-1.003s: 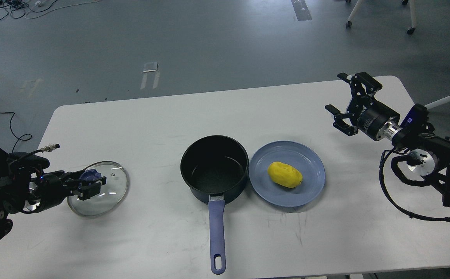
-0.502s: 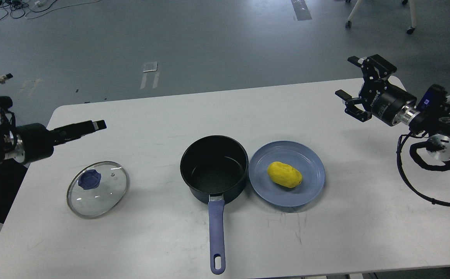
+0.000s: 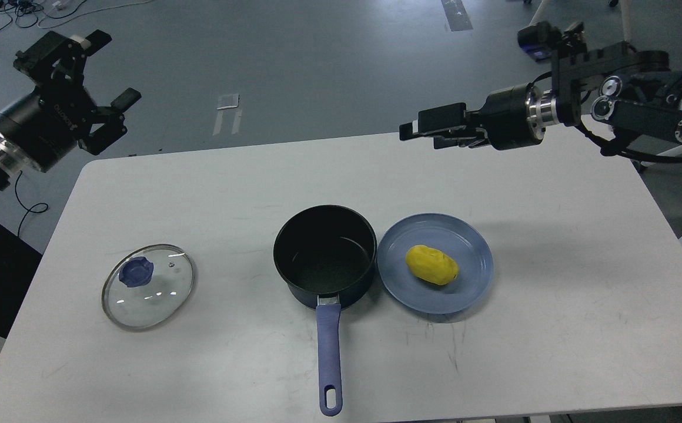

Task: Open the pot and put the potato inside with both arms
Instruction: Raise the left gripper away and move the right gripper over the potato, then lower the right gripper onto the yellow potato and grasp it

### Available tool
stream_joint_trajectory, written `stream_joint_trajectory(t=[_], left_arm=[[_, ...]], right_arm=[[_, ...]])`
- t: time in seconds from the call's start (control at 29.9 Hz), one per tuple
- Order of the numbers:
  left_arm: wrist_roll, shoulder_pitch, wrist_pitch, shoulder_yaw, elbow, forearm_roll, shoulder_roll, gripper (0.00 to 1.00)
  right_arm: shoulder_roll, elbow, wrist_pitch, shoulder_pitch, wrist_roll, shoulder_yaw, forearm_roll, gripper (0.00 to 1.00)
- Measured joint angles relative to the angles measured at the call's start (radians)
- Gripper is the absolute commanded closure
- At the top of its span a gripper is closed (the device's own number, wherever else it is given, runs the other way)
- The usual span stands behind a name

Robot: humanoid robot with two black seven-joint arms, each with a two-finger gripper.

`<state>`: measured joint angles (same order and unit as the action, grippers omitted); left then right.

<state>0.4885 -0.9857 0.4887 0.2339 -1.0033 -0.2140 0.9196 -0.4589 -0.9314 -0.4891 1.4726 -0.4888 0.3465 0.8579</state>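
The yellow, lumpy potato (image 3: 432, 265) lies on a blue plate (image 3: 470, 291), below the right end effector (image 3: 420, 126). That end effector is open. The left end effector (image 3: 103, 73) is spread wide and empty.

The pot (image 3: 324, 254) sits near the middle of the table (image 3: 552, 329), its handle (image 3: 328, 352) pointing toward the near edge. Just right of the pot, touching or nearly touching it, is the plate (image 3: 435, 263), and the potato (image 3: 432, 265) lies on the plate. The lid (image 3: 148, 286) lies flat on the table well to the left of the pot, knob (image 3: 136, 272) up. The left gripper (image 3: 91, 76) hangs beyond the table's far left corner. The right gripper (image 3: 429, 126) hangs over the far edge, behind the plate.
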Motion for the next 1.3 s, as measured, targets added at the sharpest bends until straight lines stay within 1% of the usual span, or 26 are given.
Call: stream_joint_trajectory(t=[0.17,0.23,0.4,0.5,0.64,0.8,1.04,1.1,1.17,1.24,1.27,1.3], left_arm=[[0.000,0.010,0.000,0.003,0.002,0.018,-0.010,0.02],[0.000,0.010,0.000,0.003,0.002,0.019,-0.010,0.02],[0.000,0.011,0.000,0.004,0.001,0.019,-0.007,0.02],[0.000,0.011,0.000,0.004,0.000,0.019,-0.001,0.02],[0.000,0.012,0.000,0.004,-0.002,0.019,0.004,0.02],[0.000,0.012,0.000,0.005,-0.005,0.019,0.003,0.02],[0.000,0.012,0.000,0.006,-0.008,0.019,0.001,0.02],[0.000,0.012,0.000,0.006,-0.008,0.019,0.001,0.02],[0.000,0.012,0.000,0.006,-0.008,0.019,0.001,0.02],[0.000,0.012,0.000,0.006,-0.008,0.019,0.001,0.02],[0.000,0.012,0.000,0.006,-0.008,0.019,0.001,0.02],[0.000,0.012,0.000,0.006,-0.008,0.019,0.001,0.02]], right_arm=[[0.129,-0.048,0.000,0.137,0.000,0.183,0.182,0.00],[0.175,-0.050,0.000,0.166,0.000,0.228,0.229,0.00],[0.310,-0.045,0.001,0.190,0.000,0.367,0.302,0.00],[0.359,-0.035,0.001,0.189,0.000,0.451,0.310,0.00],[0.389,-0.032,0.009,0.175,0.000,0.527,0.310,0.00],[0.390,-0.019,0.030,0.134,0.000,0.546,0.310,0.00],[0.397,0.020,0.115,0.076,0.000,0.545,0.305,0.01],[0.400,0.028,0.126,0.062,0.000,0.545,0.305,0.04],[0.400,0.035,0.140,0.051,0.000,0.545,0.305,0.16],[0.400,0.038,0.168,0.041,0.000,0.545,0.303,0.26],[0.400,0.038,0.181,0.039,0.000,0.545,0.302,0.33],[0.400,0.039,0.193,0.037,0.000,0.545,0.301,0.47]])
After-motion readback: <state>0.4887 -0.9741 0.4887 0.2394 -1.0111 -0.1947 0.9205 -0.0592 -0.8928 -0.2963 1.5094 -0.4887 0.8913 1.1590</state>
